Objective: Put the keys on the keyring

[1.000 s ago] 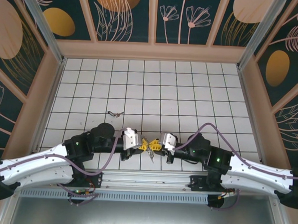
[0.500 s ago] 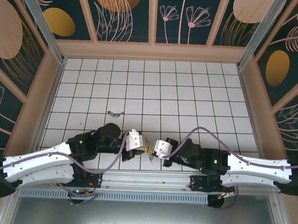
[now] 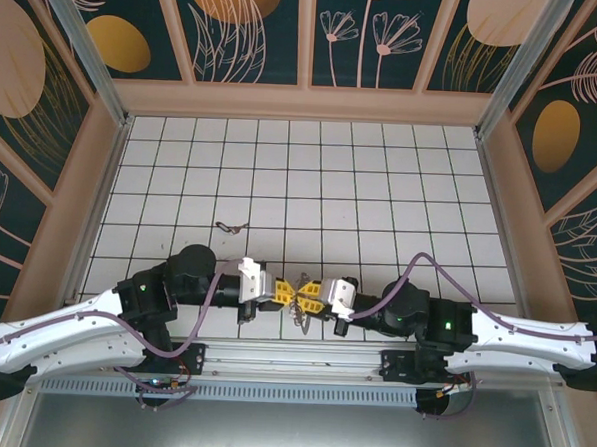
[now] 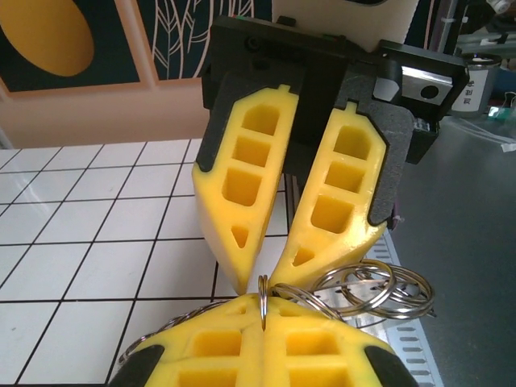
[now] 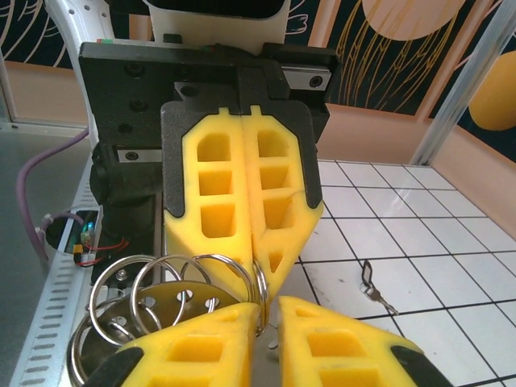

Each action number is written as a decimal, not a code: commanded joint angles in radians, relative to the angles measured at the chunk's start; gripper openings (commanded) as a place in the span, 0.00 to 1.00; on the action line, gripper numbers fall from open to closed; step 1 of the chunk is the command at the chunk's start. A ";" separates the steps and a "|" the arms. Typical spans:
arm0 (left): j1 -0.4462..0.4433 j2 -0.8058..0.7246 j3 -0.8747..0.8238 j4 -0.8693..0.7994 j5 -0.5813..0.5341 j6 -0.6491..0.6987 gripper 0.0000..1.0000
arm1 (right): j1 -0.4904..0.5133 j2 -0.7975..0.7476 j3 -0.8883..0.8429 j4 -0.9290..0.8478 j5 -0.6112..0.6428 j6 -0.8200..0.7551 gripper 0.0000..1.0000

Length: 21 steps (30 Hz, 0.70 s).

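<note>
L jaws together, clamped on one loop of the keyring (image 4: 372,284), at the front edge of the tabletop (image 3: 381,178) btw the two arms. R jaws slightly apart, tips either side of same loop, nose to nose w/ L. One key (image 3: 230,226) lies on the tiles, well apart, further back-left.

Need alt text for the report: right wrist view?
The left gripper, its yellow plastic fingers shut on one ring of a cluster of silver metal split rings, meets the right gripper tip to tip; the right's yellow fingers stand slightly apart.
</note>
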 commanded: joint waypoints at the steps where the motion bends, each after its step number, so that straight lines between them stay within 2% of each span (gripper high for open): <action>1: 0.000 -0.008 0.015 0.131 0.040 -0.008 0.00 | 0.003 0.025 0.007 0.063 -0.101 0.018 0.19; 7: 0.001 -0.017 0.013 0.145 0.070 -0.007 0.00 | -0.021 0.024 0.005 0.065 -0.123 0.024 0.14; 10: 0.000 -0.011 0.014 0.145 0.072 -0.005 0.00 | -0.029 0.025 0.005 0.068 -0.135 0.024 0.00; 18: 0.000 0.028 0.044 0.059 0.016 -0.002 0.01 | -0.030 0.022 0.036 0.018 -0.109 0.010 0.00; 21: 0.001 0.048 0.071 -0.010 -0.050 0.004 0.12 | -0.024 0.038 0.067 -0.030 -0.041 -0.007 0.00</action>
